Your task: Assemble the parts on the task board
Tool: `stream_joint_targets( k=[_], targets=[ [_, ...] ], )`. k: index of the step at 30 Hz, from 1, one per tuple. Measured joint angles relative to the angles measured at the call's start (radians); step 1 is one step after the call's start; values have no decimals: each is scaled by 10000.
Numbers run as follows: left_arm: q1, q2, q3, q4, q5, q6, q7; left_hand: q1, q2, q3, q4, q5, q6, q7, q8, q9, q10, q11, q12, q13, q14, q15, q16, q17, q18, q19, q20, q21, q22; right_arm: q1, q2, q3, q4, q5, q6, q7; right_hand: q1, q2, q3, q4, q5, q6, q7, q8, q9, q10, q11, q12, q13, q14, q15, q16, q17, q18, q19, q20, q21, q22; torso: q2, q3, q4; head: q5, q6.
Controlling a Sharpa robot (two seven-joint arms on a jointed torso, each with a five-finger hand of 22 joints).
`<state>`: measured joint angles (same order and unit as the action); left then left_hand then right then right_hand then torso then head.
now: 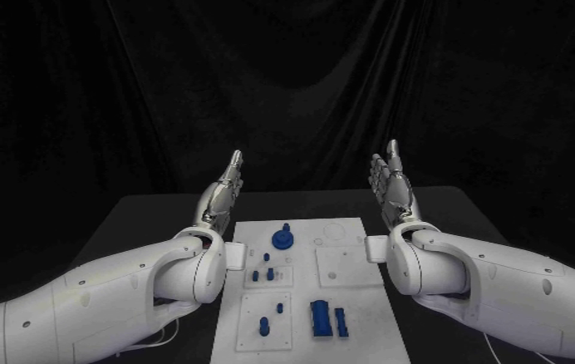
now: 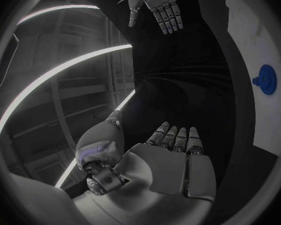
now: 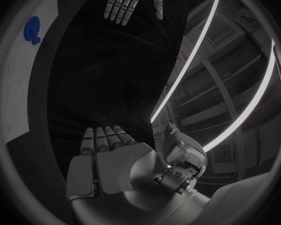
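So both robot hands, left robot hand (image 1: 222,191) and right robot hand (image 1: 393,183), hover flat-fingered and empty either side of the white rectangular task board (image 1: 360,314), probably keeping clear of its small blue plastic parts (image 1: 326,317).

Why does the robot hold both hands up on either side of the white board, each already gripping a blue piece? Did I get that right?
Not quite. In the head view the left hand and right hand are raised on either side of the white task board, but both are empty, with fingers straight. The blue parts are on the board.
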<state>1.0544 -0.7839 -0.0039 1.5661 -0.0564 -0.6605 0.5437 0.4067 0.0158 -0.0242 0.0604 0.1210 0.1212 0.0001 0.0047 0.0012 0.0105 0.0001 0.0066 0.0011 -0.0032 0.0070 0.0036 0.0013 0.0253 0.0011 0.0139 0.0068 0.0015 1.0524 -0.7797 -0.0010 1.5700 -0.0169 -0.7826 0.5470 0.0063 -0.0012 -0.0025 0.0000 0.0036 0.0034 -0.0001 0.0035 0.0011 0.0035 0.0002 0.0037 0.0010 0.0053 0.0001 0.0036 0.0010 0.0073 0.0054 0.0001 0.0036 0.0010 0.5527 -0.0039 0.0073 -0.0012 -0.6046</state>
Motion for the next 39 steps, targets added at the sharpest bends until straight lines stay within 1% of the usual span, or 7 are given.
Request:
stream_joint_targets(
  k=[6,10,15,23,25,28,39],
  targets=[
    [-35,24,26,12,292,-607,-183,-896,-97,164,-372,-304,-257,0,0,0,-16,-15,0,1,0,0,0,1,-44,-19,-19,0,0,0,1,1,-1,109,23,-89,0,0,0,0,0,0,0,0,2,0,0,0,1,0,0,0,1,0,0,0,0,1,-65,30,-56,12,43],
    [-35,24,26,12,392,-775,-249,-1374,-126,206,-468,-714,-683,1,0,0,-27,-26,0,1,0,0,0,3,-43,17,-55,0,1,-1,2,1,-2,146,33,-118,1,0,0,0,0,0,0,0,3,0,0,1,1,0,1,0,1,1,0,1,0,2,-78,35,-64,12,47],
    [-35,24,25,13,463,-892,-294,-1866,-144,234,-496,-985,-947,-2,0,1,-27,-26,0,3,0,1,0,4,-43,-19,-92,1,1,-1,2,0,-2,170,43,-141,1,0,0,0,0,0,0,0,5,0,0,1,1,1,0,0,1,2,0,1,0,3,-82,36,-71,12,47],
    [-36,24,25,13,512,-975,-325,-2428,-168,233,-550,-1120,-1070,-1,0,3,-27,-26,0,4,0,1,0,3,-47,-19,-92,1,2,-1,2,0,-2,192,50,-157,1,0,-1,0,1,0,0,0,4,1,0,2,2,0,1,0,2,2,1,1,0,4,-84,39,-72,13,47],
    [-36,24,25,13,520,-985,-330,-2956,-161,233,-550,-1175,-1177,-1,1,3,-27,-26,0,5,0,1,0,0,-198,-19,-91,1,1,-1,2,0,-2,195,51,-160,1,0,0,0,1,0,0,0,2,1,0,2,2,0,1,0,2,2,1,1,0,4,-84,39,-73,13,47],
    [-36,23,25,14,529,-999,-336,-3943,-158,233,-550,-1175,-1177,-1,1,4,-27,-26,0,5,0,1,0,-2,-197,-19,-91,1,-3,-1,2,0,-2,199,53,-164,2,0,0,0,1,0,0,0,0,1,0,2,2,1,1,1,3,2,1,1,0,4,-85,39,-73,13,47],
    [-36,23,25,14,547,-1018,-347,-3999,-159,233,-550,-1175,-1176,-1,1,5,-25,-24,0,6,0,2,0,-4,-197,-19,-91,1,-6,-2,2,0,-2,206,60,-172,2,0,-1,0,1,0,0,1,-2,1,-1,4,2,1,1,1,3,3,1,1,1,5,-85,39,-73,13,47]
  ],
)
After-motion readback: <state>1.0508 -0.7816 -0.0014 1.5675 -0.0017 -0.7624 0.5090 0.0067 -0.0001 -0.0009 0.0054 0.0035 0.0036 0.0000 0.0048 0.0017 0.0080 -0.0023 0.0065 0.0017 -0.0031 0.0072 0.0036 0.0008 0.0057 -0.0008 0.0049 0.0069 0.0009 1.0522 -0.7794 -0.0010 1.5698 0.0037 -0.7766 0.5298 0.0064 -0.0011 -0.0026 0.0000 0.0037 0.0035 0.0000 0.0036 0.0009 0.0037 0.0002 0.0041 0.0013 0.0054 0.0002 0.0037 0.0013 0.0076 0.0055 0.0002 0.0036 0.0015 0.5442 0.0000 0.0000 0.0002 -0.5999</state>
